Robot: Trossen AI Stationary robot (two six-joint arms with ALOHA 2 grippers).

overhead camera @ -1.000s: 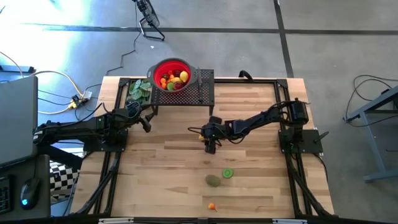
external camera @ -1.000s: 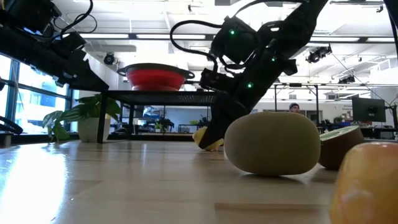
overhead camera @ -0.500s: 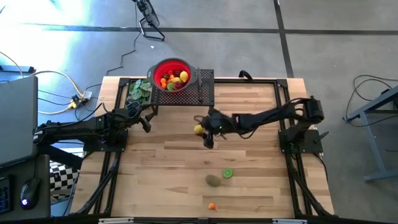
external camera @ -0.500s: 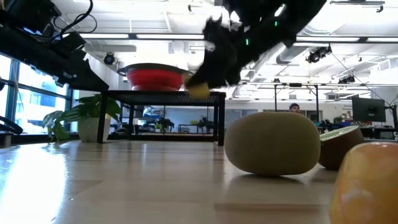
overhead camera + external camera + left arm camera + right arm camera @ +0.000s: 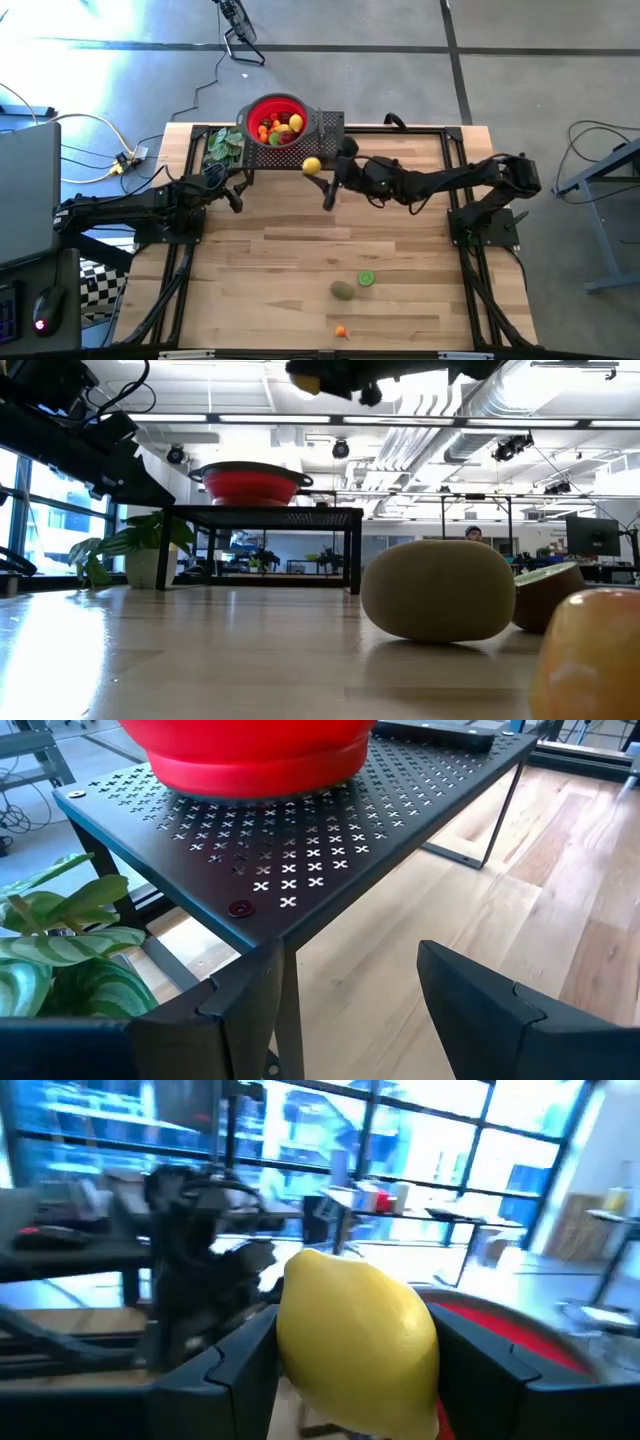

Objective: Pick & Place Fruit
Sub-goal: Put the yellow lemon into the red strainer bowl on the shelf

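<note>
1. Wooden worktop (image 5: 280,250); black perforated stand (image 5: 325,140) at its far edge carries a red bowl (image 5: 262,106) with fruit inside.
2. Right hand (image 5: 320,172) raised beside the stand, gripping a yellow lemon (image 5: 311,166).
3. Left hand (image 5: 236,190) open, near the stand's leg.
4. Kiwi (image 5: 343,290), kiwi half (image 5: 366,279), and orange piece (image 5: 340,331) lie on the near worktop.

Desk (image 5: 270,250): pale wood-plank top with a dark frame at its edges. Lying directly on it, toward the near edge: brown kiwi (image 5: 343,290), green kiwi half (image 5: 366,279) just beside it, small orange piece (image 5: 341,331) apart. At the far edge: black perforated metal stand (image 5: 325,140), green leafy bunch (image 5: 224,146).
</note>
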